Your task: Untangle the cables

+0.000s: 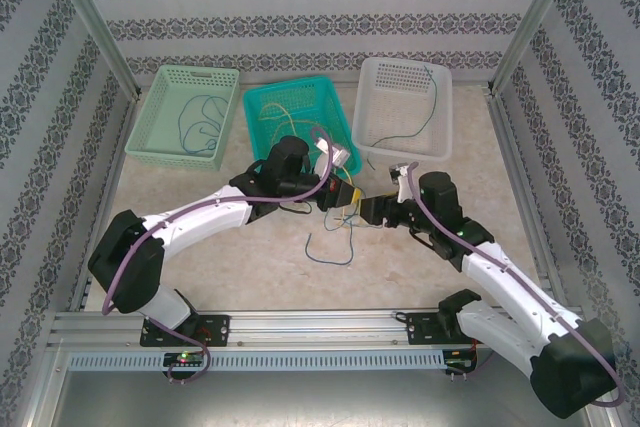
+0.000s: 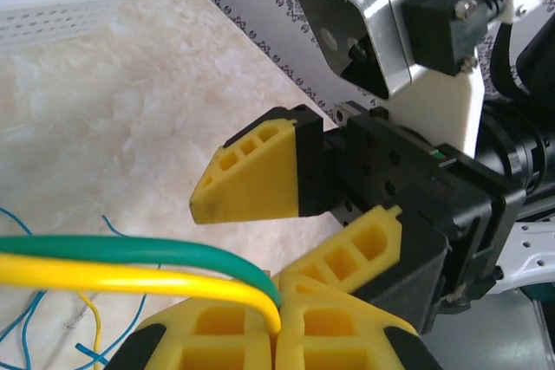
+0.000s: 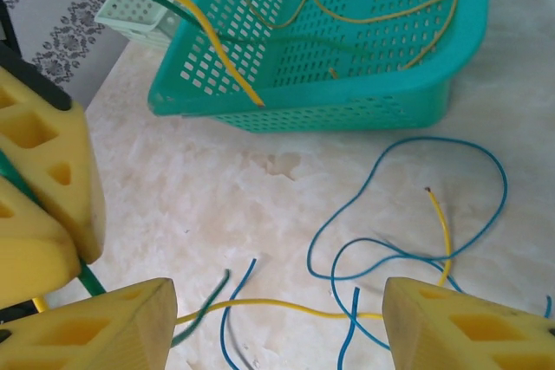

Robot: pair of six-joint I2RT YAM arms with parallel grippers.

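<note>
Table (image 1: 250, 267): pale marbled top, carries everything.

Three baskets stand beyond both sets of jaws.
- Light green basket (image 1: 165, 112), off to the left, with one blue cable (image 1: 200, 122) coiled in it.
- Teal basket (image 3: 347, 114), straight ahead of the right jaws, with yellow strands (image 3: 381, 15) lying in it.
- White basket (image 1: 395, 97), off to the right, with a thin green wire (image 1: 425, 122) in it.

Left gripper (image 2: 279, 299): jaws clenched, pinching a green cable (image 2: 130, 249) and a yellow cable (image 2: 130, 281) side by side at the very tips. Both run out sideways from the pinch, lifted clear of the table. In the right wrist view they rise past the left fingers and arc toward the teal basket. The yellow one's free end hangs just in front of its near wall.

Right gripper (image 3: 279, 301): jaws released, spread wide, nothing between them. It faces the left gripper tip to tip, very close. I cannot tell whether the fingers touch.

On the table below and just beyond the right jaws:
- Blue loops (image 3: 408, 188), open and overlapping.
- A loose yellow wire (image 3: 286, 305) running across under the gap between the right fingers.
- A short green end (image 3: 204, 305) near the left-hand finger.
</note>
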